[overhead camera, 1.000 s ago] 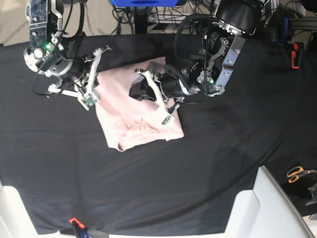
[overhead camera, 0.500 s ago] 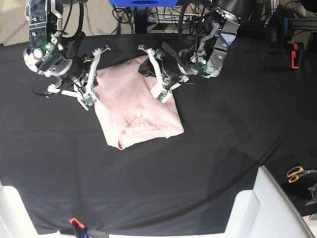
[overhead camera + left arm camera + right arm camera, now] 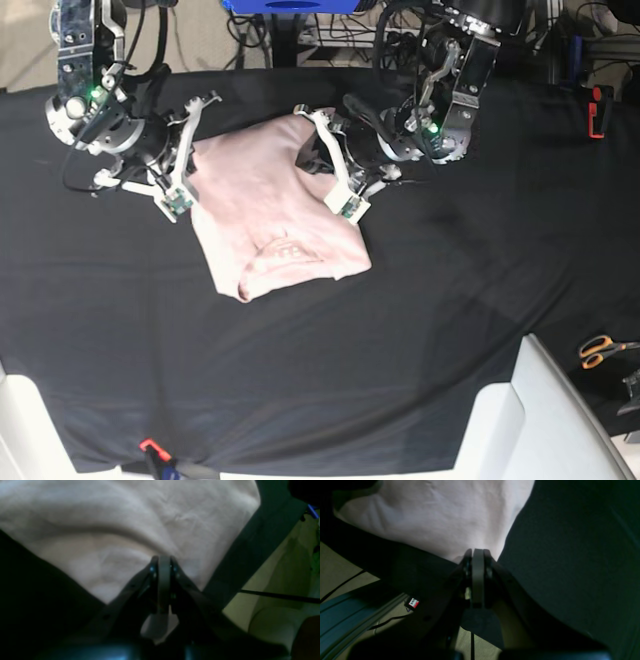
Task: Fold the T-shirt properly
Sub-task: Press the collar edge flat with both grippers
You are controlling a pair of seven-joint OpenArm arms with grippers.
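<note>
The plain pale pink cotton T-shirt lies folded on the black-covered worktop between both grippers – left gripper nearer, right gripper beside; fingers together, empty.

Place: a robotics lab or test bench, as far as I can see from where I work.
Work surface: a table under a black cloth spread wide below my arms.
Behind the table: a tangle of cables and a blue frame on the floor.
Loose tools: orange-handled scissors at the edge.
Fittings: white panels by the near corner.
</note>
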